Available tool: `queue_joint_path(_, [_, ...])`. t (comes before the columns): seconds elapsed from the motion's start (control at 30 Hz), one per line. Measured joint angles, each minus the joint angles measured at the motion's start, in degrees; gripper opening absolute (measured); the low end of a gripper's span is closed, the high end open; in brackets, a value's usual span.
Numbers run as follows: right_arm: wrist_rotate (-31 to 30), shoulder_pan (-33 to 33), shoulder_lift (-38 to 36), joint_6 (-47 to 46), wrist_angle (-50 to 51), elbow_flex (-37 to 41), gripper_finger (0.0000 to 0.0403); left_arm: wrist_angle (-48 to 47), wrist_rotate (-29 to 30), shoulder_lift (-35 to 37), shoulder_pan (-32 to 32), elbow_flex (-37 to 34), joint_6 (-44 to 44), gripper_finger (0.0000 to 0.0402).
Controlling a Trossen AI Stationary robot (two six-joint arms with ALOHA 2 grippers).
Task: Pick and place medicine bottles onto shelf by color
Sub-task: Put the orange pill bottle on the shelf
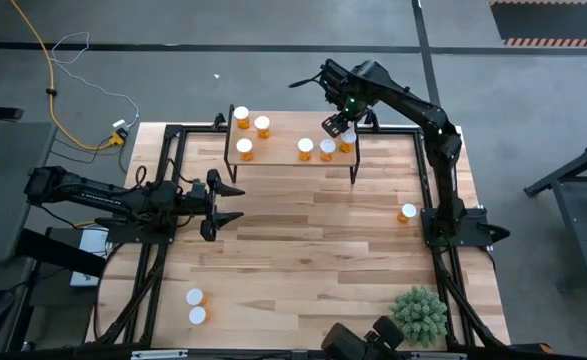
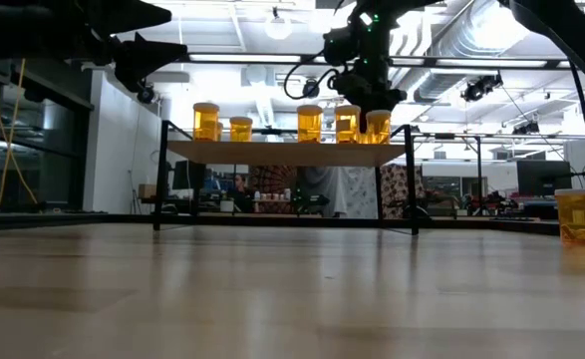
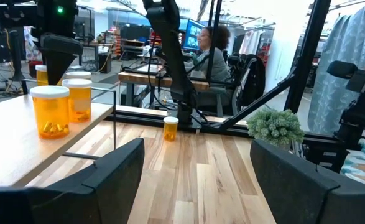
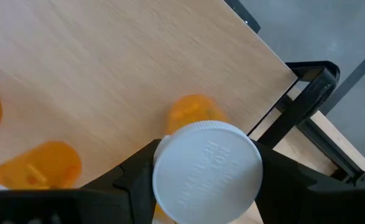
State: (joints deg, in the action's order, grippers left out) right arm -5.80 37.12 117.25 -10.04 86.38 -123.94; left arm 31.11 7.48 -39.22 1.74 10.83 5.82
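The shelf [image 1: 283, 160] stands at the table's far edge with several amber medicine bottles on it, such as one at the left end [image 1: 241, 117] and one near the middle [image 1: 305, 149]. My right gripper [image 1: 341, 128] hangs over the shelf's right end, shut on the white cap [image 4: 207, 163] of a medicine bottle [image 2: 378, 127] whose base is at board level. Another bottle [image 1: 407, 213] stands on the table at the right, and two more [image 1: 194, 297] near the front left. My left gripper [image 1: 231, 203] hovers open over the table's left middle, holding nothing.
A spiky green plant [image 1: 420, 312] sits at the front right corner. The shelf's black legs [image 1: 354, 170] and the black frame rails [image 1: 163, 160] border the work area. A person [image 3: 210, 53] sits at a desk beyond the table.
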Motion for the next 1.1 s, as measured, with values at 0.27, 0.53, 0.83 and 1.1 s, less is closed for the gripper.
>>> queue_joint_path(0.27, [0.26,-0.02,0.0,-0.33,0.22,0.0,0.0204,0.0,-0.01,0.0,-0.01,0.0,0.0,0.0283])
queue_joint_path(0.53, [2.82,-0.02,-0.02,1.35,0.23,0.0,0.0217,0.0,-0.01,0.0,-0.02,0.0,0.0,0.0283])
queue_joint_path(0.83, [-0.46,-0.04,-0.02,1.53,-0.24,0.0,0.0309,0.0,-0.01,0.0,0.0,0.0,0.22,0.0283])
queue_joint_path(1.1, [-0.46,0.0,-0.04,3.5,-0.15,-4.57,0.0328,0.0,-0.01,0.0,0.0,0.0,0.16,0.0283])
